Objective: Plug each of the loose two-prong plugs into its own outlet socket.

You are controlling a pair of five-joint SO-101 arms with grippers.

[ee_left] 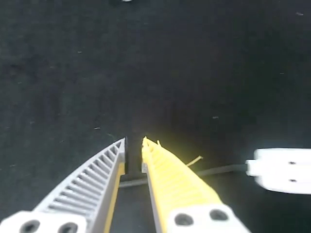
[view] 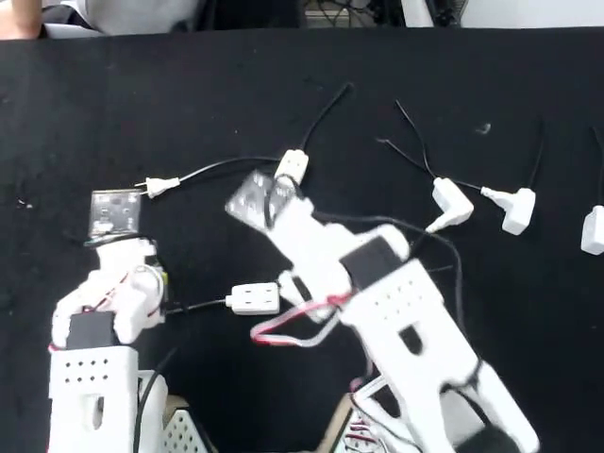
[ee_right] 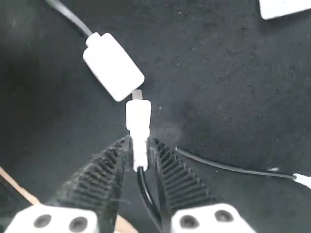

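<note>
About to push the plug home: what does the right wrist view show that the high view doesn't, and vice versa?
Right wrist view alone: the plug clamped in the right gripper, its prongs at the socket. High view alone: the left gripper and two angled plugs lying loose. Both: that socket and the right gripper.

near the middle of the table [view: 75,104]: a socket [view: 293,168]. further toward the left edge: a loose plug [view: 157,186]. closer to the near edge: a second socket [view: 255,298], with cable [ee_left: 218,171] leading leftward up to the left gripper [ee_left: 133,143]. right at its face, on the right-edge side: a held plug, between the fingers of the right gripper. toward the right edge, side by side: an angled plug [view: 451,205], a fourth plug [view: 514,208], then a cut-off item [view: 593,231], plug or socket not possible to tell.
</note>
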